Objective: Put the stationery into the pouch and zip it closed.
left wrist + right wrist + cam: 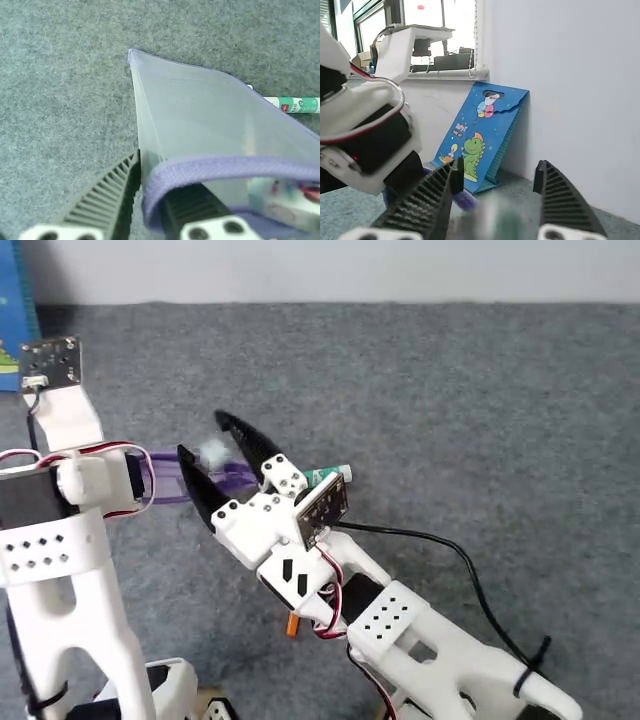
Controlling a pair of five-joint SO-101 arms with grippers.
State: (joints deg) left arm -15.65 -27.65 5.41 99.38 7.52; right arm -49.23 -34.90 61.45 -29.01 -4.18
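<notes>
Left tool (150, 175) is clenched on the purple-trimmed rim of the pouch (200, 120), one finger outside the wall and one inside the mouth. The pouch is translucent. It is held up over the grey surface (480, 400) at centre-left in the high view, mouth held open toward the left arm.

Right tool (203, 437) is released, jaws spread wide, hovering over the pouch's open end. There's a pale blurred blob (213, 450) between the jaws. Can't tell what it is or whether either finger touches it.

Green-and-white pen (295, 105) lies flat on the surface just beside the pouch, outside it. In the high view it's partly behind the right arm's wrist.

Something pale with red and teal marks (280, 195) shows through the pouch wall near the mouth, too blurred to identify.

Blue gift bag (485, 135) with a dinosaur print leans on the wall at the far left edge of the surface, well apart from the pouch.
</notes>
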